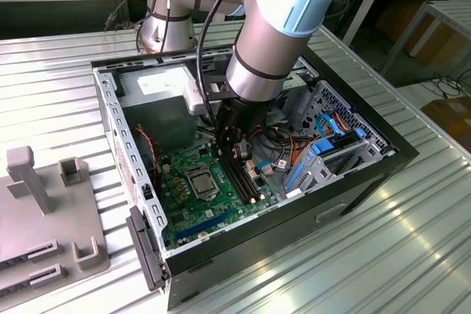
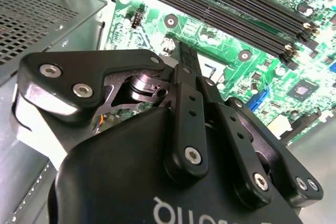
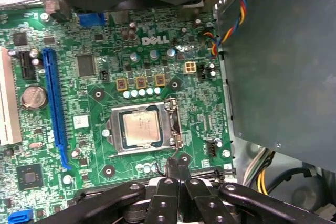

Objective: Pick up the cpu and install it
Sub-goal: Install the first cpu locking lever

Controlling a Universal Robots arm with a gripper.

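Closed and empty, the end effector (image 3: pixel 177 167) hovers over the motherboard (image 3: pixel 84 129). At its 12 o'clock in the first wrist view, the cpu (image 3: pixel 140 127) sits in its socket frame (image 3: pixel 170 124).

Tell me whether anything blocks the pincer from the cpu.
Nothing visible does. In the first wrist view the cpu lies in the socket frame on the motherboard, its top uncovered, with the shut pincer just beside it above bare board.
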